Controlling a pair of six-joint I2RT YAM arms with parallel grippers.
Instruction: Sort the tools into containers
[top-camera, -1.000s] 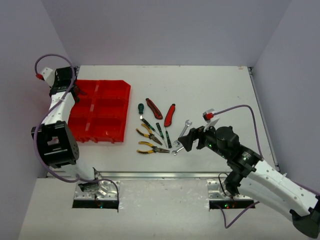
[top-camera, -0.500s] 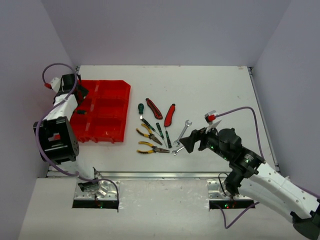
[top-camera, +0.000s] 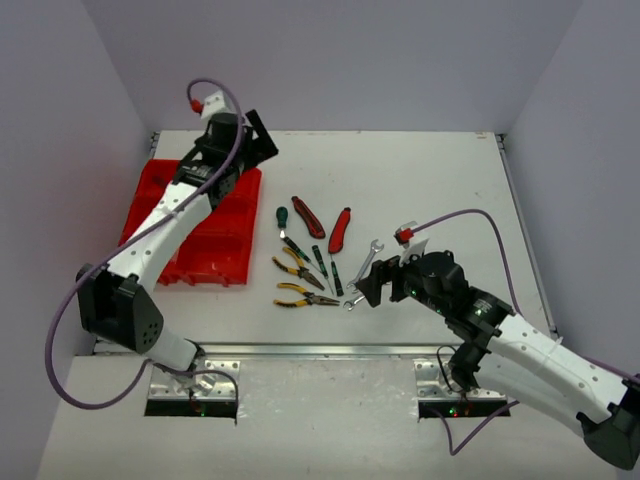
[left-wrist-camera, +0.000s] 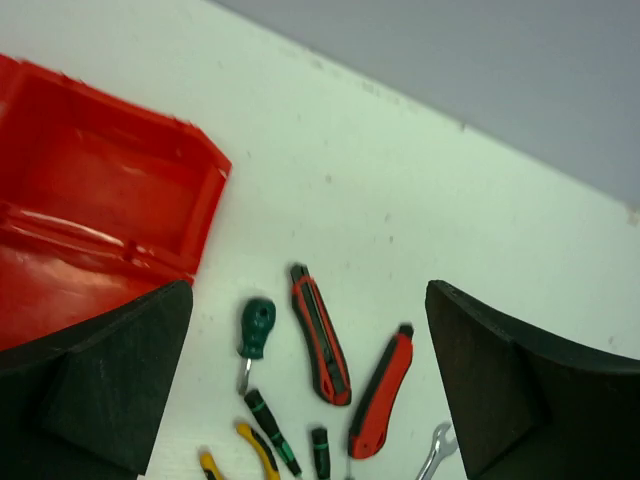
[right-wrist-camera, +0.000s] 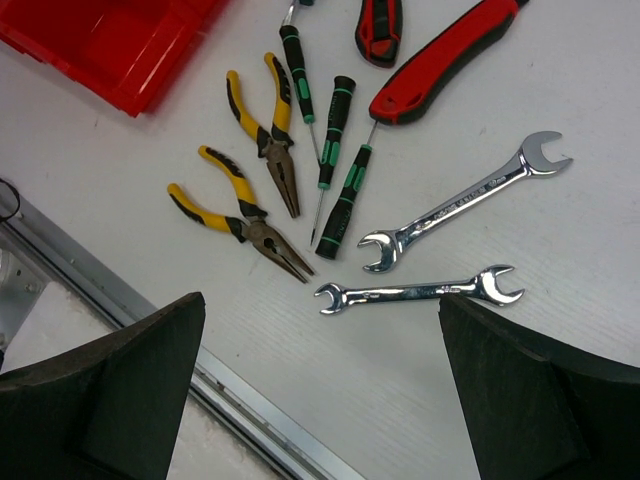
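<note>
The tools lie in a cluster on the white table: two red knives, a green stubby screwdriver, two yellow-black pliers, thin green-black screwdrivers and two silver wrenches. The red containers tray lies to their left. My left gripper hangs open and empty above the tray's far right corner; its wrist view shows the knives between the fingers. My right gripper is open and empty well above the table, near the wrenches.
A metal rail runs along the table's near edge, below the right gripper. Purple walls close in the table at the back and both sides. Cables loop off both wrists.
The left arm swung from the tray's far left corner across to its far right corner, and its gripper opened. The right gripper edged slightly lower.
</note>
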